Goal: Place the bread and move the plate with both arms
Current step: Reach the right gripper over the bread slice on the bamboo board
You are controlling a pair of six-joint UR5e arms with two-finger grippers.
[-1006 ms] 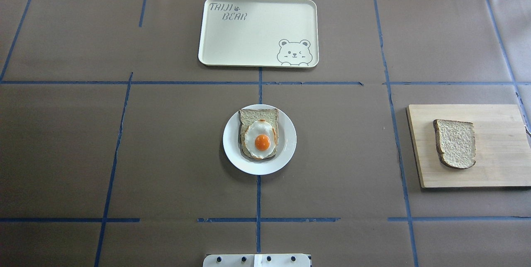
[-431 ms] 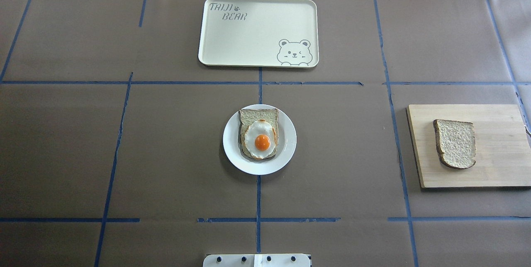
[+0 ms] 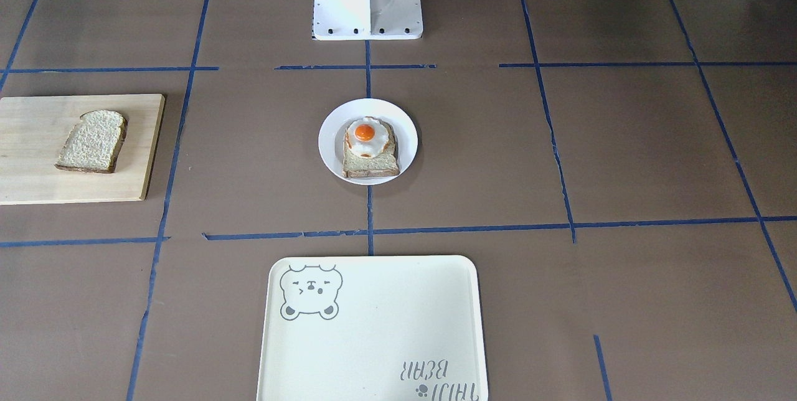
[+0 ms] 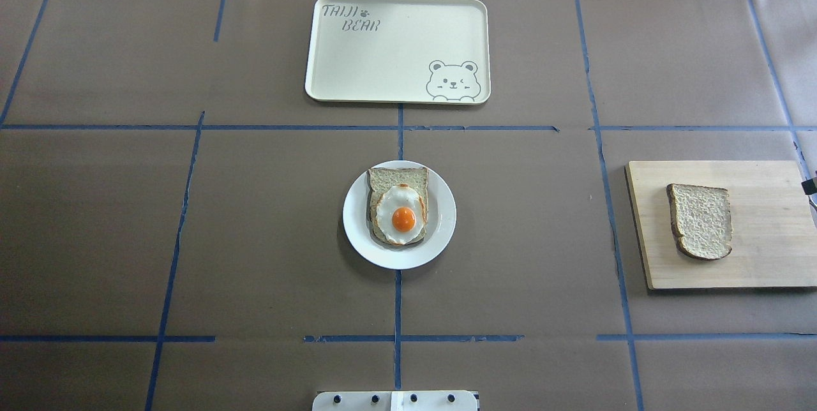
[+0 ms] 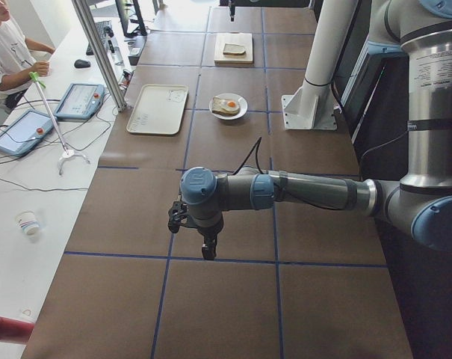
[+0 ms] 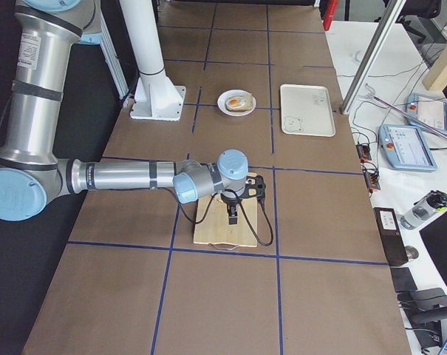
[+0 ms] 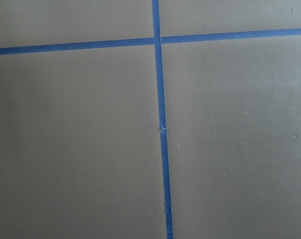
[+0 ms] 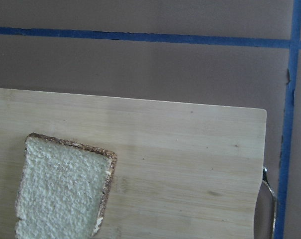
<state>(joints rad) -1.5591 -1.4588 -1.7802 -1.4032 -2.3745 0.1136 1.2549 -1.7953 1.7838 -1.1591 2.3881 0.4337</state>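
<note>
Broadly, the surface (image 4: 191, 239) carries everything: the board (image 4: 766, 258) lies under the right pincer (image 6: 233, 217), the plate (image 4: 357, 232) with its egg toast (image 4: 403, 218) sits well away from it, and the bread (image 8: 65, 189) rests flat on the board, off to one side of that pincer's line. Whether either pincer is spread or pressed together I cannot tell; the left pincer (image 5: 208, 250) hangs over bare surface, far from everything. Best to centre over the slice, then descend and take it gently across the crusts.
</note>
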